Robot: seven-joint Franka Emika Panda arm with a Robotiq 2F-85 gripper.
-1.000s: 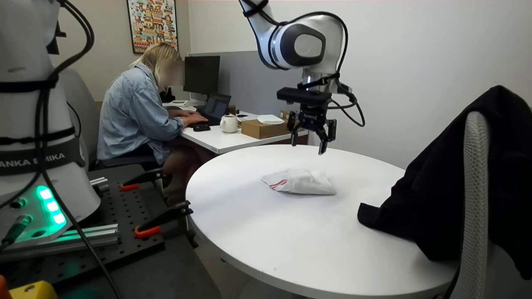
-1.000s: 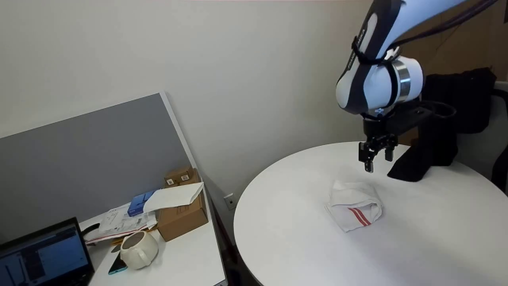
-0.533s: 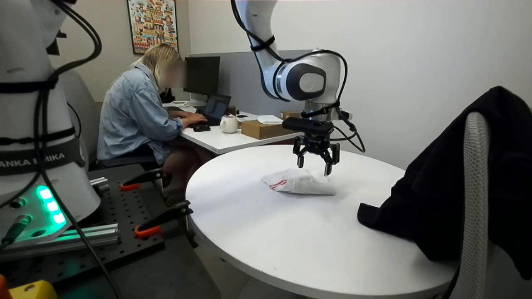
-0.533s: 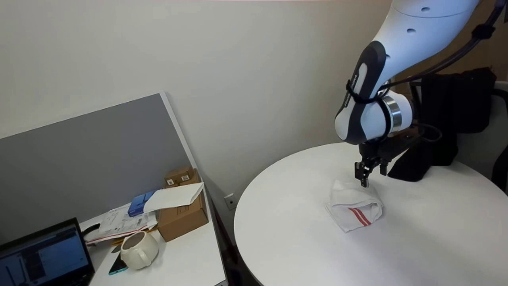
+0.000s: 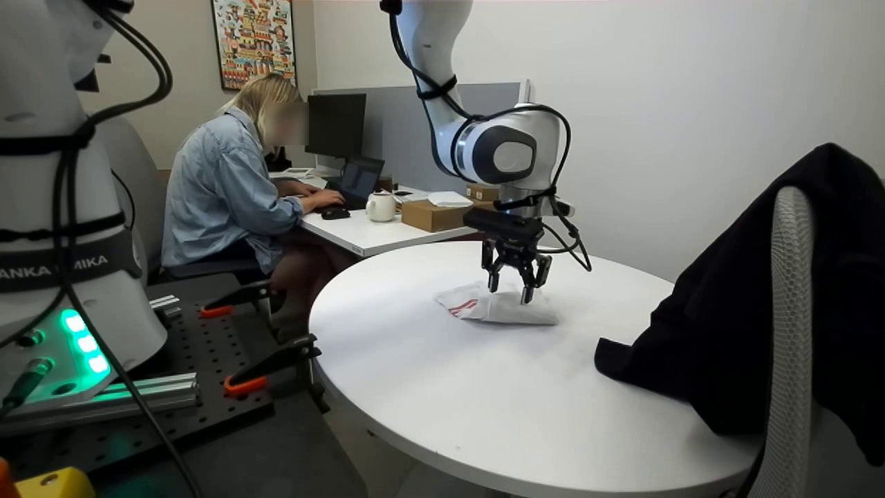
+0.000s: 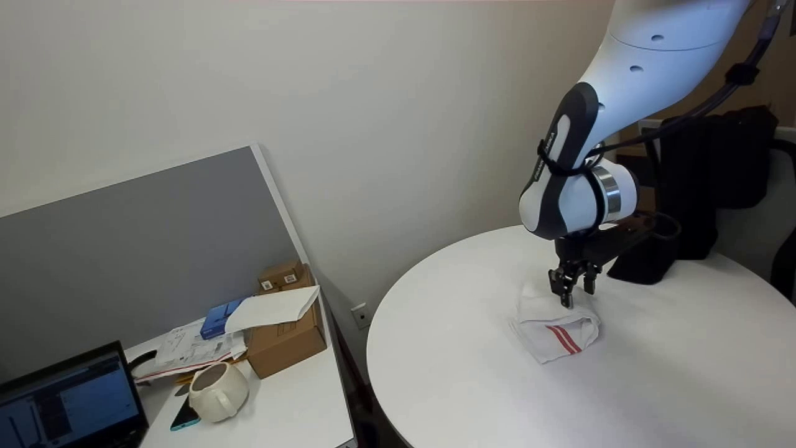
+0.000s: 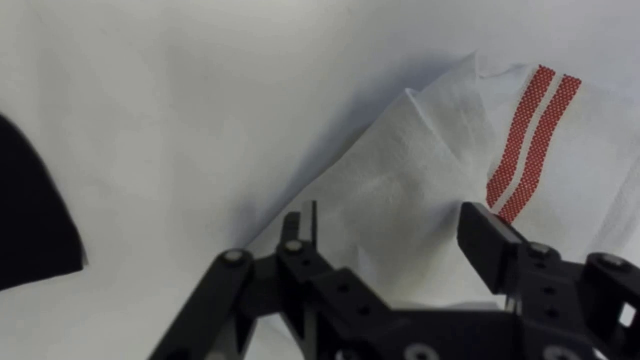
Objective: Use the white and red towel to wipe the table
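The white towel with red stripes lies folded and rumpled on the round white table (image 5: 449, 408). It shows in both exterior views (image 5: 503, 315) (image 6: 550, 339) and fills much of the wrist view (image 7: 405, 165). My gripper (image 5: 510, 293) points down over the towel, at the end away from the stripes; it also shows in the other exterior view (image 6: 578, 297). In the wrist view the fingers (image 7: 387, 207) are wide apart with towel cloth below and between them. I cannot tell whether the fingertips touch the cloth. Nothing is held.
A black garment (image 5: 719, 325) hangs over a chair and rests on the table edge; its corner shows in the wrist view (image 7: 35, 215). A person (image 5: 228, 180) sits at an adjoining desk with a mug (image 6: 217, 392), a laptop (image 6: 68, 398) and a cardboard box (image 6: 286, 345).
The arm has come down from well above the table to just over the towel, shifting slightly toward the towel's middle. The gripper has begun to close. The towel has not moved.
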